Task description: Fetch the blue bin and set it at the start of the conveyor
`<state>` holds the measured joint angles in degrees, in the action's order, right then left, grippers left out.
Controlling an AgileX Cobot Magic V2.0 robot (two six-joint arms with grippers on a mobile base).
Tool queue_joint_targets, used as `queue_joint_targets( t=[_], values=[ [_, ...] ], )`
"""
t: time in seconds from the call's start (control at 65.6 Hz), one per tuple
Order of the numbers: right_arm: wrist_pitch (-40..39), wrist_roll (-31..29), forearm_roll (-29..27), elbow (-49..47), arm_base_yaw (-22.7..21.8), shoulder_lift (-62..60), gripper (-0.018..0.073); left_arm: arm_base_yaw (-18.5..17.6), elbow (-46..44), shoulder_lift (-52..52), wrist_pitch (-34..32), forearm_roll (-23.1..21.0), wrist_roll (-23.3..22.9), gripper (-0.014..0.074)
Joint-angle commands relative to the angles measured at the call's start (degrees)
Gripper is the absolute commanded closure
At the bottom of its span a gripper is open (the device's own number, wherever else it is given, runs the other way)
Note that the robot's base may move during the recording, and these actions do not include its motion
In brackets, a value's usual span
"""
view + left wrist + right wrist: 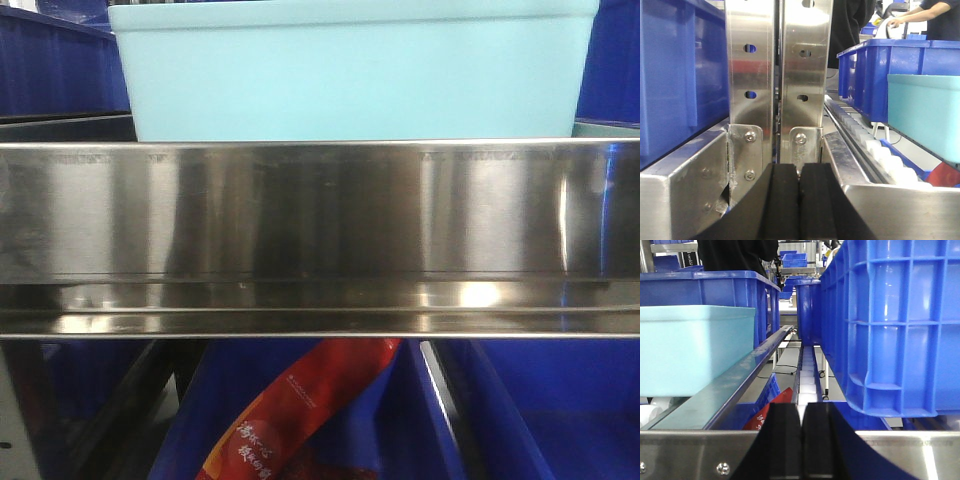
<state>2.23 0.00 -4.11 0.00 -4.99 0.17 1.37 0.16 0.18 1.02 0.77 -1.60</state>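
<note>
The blue bin, a plain pale turquoise plastic tub with smooth walls, is seen sat upright just behind the shiny steel rail, flanked by dark blue crates.

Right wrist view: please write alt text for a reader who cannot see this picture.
The right gripper, its black jaws shut on nothing, points between the pale blue bin on the left and a dark blue ribbed crate on the right. A steel rail crosses the bottom, and a red packet shows lower down between them.
</note>
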Motion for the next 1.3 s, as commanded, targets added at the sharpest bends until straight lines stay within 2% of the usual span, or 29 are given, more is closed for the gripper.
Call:
queue_joint_targets(
  t=[0.0, 0.534, 0.823, 0.9, 0.991, 1.067, 1.128, 1.174, 1.235, 1.281],
  values=[
    [-1.3, -0.5, -0.2, 0.0, 0.0, -0.2, 0.0721, -0.4, -0.2, -0.2, -1.0, -0.2, 0.1, 0.0707],
    [-2.9, -0.5, -0.2, 0.0, 0.0, -0.2, 0.0721, -0.4, -0.2, -0.2, -1.0, -0.2, 0.1, 0.0707],
    [-4.7, -0.5, -0.8, 0.0, 0.0, -0.2, 0.0721, -0.4, -0.2, -0.2, -5.1, -0.8, 0.1, 0.0707],
    [-4.5, -0.5, -2.3, -1.6, 0.0, -0.2, 0.0721, -0.4, -0.2, -0.2, -8.6, -0.8, 0.1, 0.0707],
    [0.2, -0.5, -2.3, -8.3, 0.0, -0.2, 0.0721, -0.4, -2.9, -0.2, -8.2, -0.8, 0.1, 0.0706],
    [8.8, -0.5, -2.3, -15.4, 0.0, -0.2, 0.0716, -0.4, -8.1, -0.2, -1.0, -0.5, 0.1, 0.0678],
    [14.5, -0.5, -2.3, -20.2, 0.0, 1.3, 0.0661, -0.4, -12.8, 0.5, 4.6, 0.2, 0.1, 0.0629],
    [18.4, -0.5, -2.4, -24.0, 0.0, 3.3, 0.0585, -0.4, -16.6, 2.0, 9.5, 0.6, 0.1, 0.0556],
    [21.1, -0.5, -2.8, -27.3, 0.0, 5.8, 0.0426, -0.4, -20.6, 4.7, 13.7, 0.6, 0.1, 0.0449],
    [21.8, -0.5, -2.8, -29.4, 0.0, 8.1, 0.0305, -0.4, -23.6, 7.0, 16.1, 0.6, 0.1, 0.0332]
  ],
)
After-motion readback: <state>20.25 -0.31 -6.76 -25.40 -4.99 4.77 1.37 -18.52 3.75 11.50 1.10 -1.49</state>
